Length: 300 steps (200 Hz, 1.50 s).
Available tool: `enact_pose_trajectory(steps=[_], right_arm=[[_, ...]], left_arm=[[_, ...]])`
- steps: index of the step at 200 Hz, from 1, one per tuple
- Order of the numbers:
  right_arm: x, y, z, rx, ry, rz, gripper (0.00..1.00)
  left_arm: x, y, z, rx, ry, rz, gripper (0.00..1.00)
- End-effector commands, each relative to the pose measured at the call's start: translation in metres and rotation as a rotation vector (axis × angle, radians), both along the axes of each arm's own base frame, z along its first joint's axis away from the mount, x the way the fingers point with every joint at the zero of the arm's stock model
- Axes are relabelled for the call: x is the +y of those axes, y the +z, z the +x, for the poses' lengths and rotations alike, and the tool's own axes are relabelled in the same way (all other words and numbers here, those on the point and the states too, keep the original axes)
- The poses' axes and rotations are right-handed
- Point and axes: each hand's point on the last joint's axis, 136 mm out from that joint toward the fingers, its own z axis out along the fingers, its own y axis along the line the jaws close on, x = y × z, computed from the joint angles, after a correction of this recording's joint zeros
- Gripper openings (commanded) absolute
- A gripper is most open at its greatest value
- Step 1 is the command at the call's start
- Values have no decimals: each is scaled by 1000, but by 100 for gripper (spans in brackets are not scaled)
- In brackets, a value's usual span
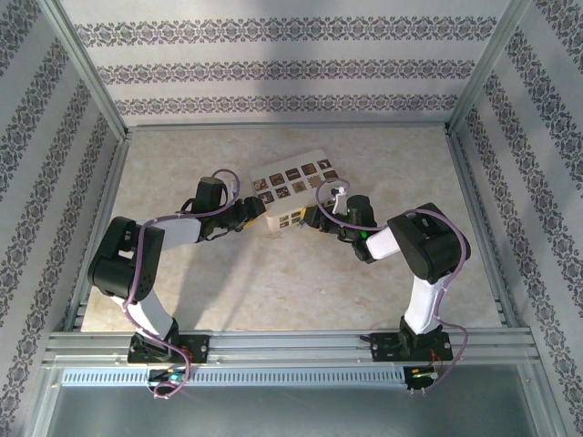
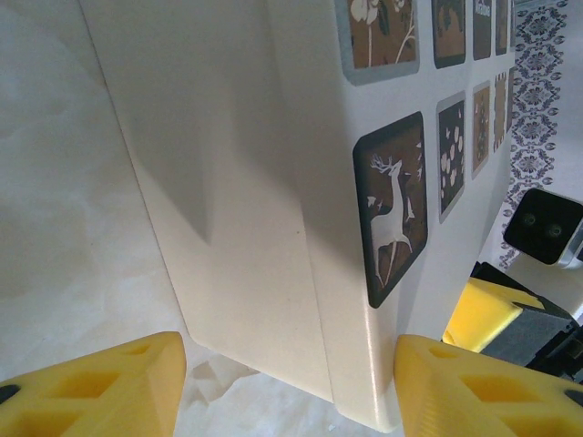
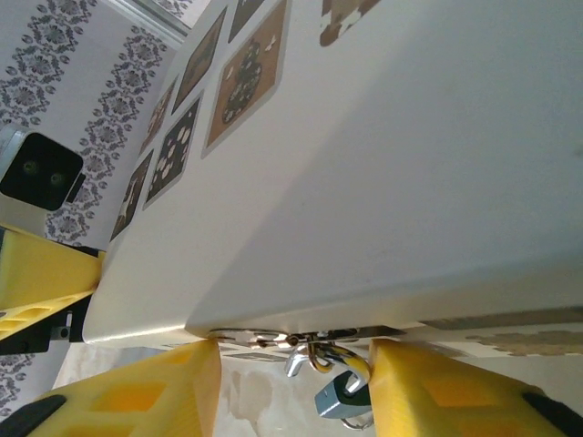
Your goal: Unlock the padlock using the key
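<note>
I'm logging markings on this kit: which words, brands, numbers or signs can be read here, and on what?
Nothing can be quoted; no text reads clearly.
Top-edge tile on the cream box: what looks like pale lettering, cropped and too blurred to read.
Other tiles: pictures only, such as a deer.
Padlock: no marking legible.

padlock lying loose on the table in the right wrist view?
No, the padlock is hooked on the metal latch at the cream box edge.
</note>
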Motion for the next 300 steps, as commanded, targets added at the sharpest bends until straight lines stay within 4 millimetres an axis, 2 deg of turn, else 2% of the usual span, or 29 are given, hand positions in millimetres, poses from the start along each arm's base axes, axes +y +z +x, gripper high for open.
enact_pose_trajectory(steps=[1, 93, 170, 216, 263, 300], right_arm=[[9, 12, -4, -47, 50, 42, 43], [11, 6, -17, -22, 78, 54, 30], [15, 6, -12, -11, 76, 68, 17], [9, -4, -10, 26, 36, 69, 0], [8, -5, -9, 35, 15, 87, 0], [-1, -1, -6, 37, -46, 116, 0]], left_arm=[[2, -15, -13, 60, 3, 27, 61], [1, -13, -11, 60, 4, 25, 61], [2, -11, -10, 55, 4, 28, 60], [2, -8, -12, 49, 2, 35, 60], [5, -7, -15, 50, 2, 50, 60], [7, -10, -20, 63, 7, 55, 60]])
